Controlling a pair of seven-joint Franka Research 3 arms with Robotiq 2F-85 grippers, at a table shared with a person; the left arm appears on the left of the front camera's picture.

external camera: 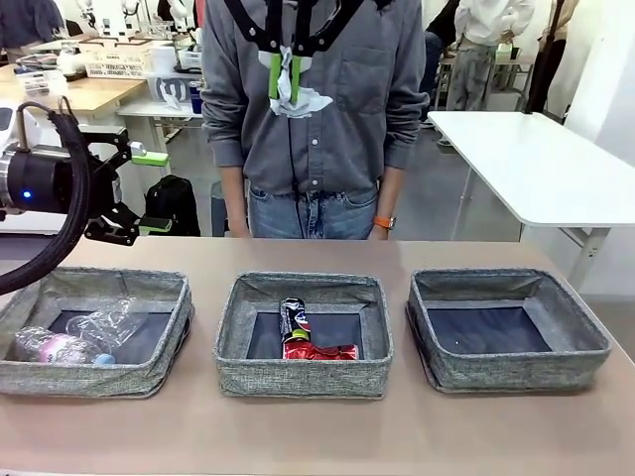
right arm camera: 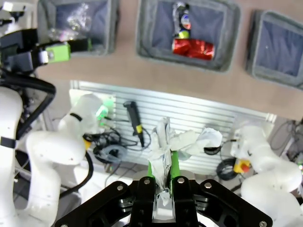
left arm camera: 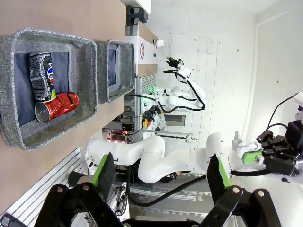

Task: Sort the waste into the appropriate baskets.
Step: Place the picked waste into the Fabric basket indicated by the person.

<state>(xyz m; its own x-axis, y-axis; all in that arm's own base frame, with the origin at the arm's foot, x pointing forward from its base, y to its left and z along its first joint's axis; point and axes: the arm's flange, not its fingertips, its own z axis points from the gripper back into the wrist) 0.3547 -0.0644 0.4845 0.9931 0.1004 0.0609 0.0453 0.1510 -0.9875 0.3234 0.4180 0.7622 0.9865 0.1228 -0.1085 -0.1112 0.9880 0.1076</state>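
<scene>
Three grey woven baskets stand in a row. The left basket point(external camera: 94, 377) holds two crushed clear bottles point(external camera: 107, 323). In the middle basket point(external camera: 303, 379) lie a dark printed can point(external camera: 294, 317) and a crushed red can point(external camera: 319, 351), also seen as dark can point(left arm camera: 41, 75) and red can point(left arm camera: 57, 106). The right basket point(external camera: 516, 369) has a bare bottom. High up on the near side of the middle basket my right gripper point(external camera: 286, 79) point(right arm camera: 162, 170) is shut on a crumpled white wad point(external camera: 301, 101) point(right arm camera: 163, 149). My left gripper point(external camera: 154, 190) point(left arm camera: 161, 172) hangs open high up on the near side of the left basket, holding nothing.
A person point(external camera: 317, 149) stands at the table's far side, arms down, behind the middle basket. Bare tabletop point(external camera: 317, 436) runs in front of the baskets. A white table point(external camera: 536, 159) stands at the back right.
</scene>
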